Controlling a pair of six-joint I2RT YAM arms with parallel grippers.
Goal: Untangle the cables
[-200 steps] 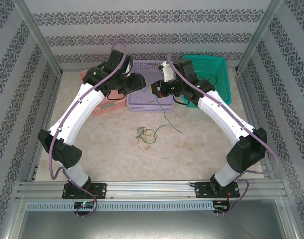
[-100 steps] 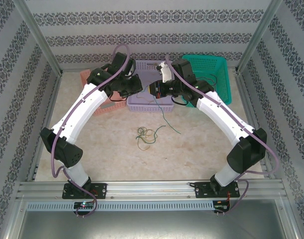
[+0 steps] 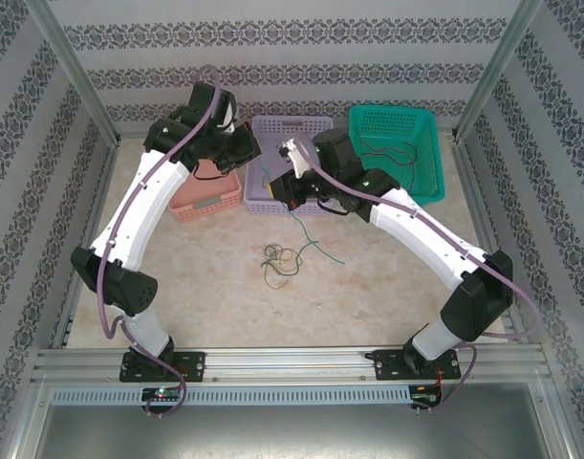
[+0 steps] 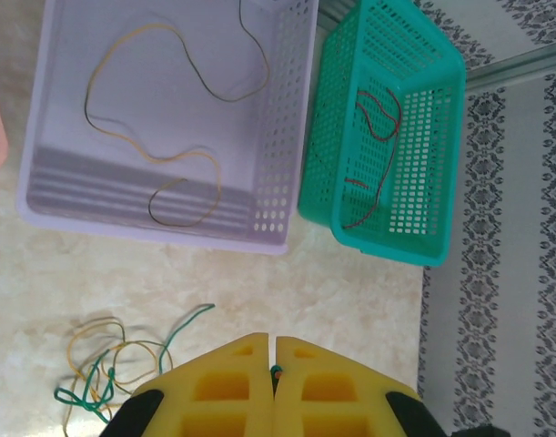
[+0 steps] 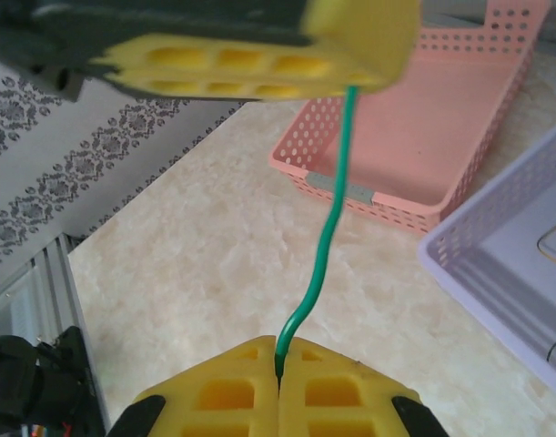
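Observation:
A green cable (image 5: 328, 237) is stretched between both grippers. My right gripper (image 5: 279, 357) is shut on one part of it, and it runs up to my left gripper (image 5: 350, 82), also shut on it. In the left wrist view the cable's green tip (image 4: 276, 371) shows between the shut yellow fingers (image 4: 223, 382). From above, my left gripper (image 3: 256, 164) and right gripper (image 3: 280, 186) sit close together in front of the lilac basket (image 3: 292, 124). The green cable (image 3: 309, 234) trails down to the table. A tangle of yellowish and green cables (image 3: 279, 260) lies mid-table.
A yellowish and dark cable (image 4: 123, 146) lies in the lilac basket (image 4: 282, 137). A red cable (image 4: 382, 118) lies in the green basket (image 4: 323, 164) at back right. The pink basket (image 3: 205, 206) stands at back left. Patterned walls and metal posts surround the table.
The left arm has swung left and back toward the pink basket. The right gripper has followed leftward across the lilac basket's front, and the green cable's tail has shifted left.

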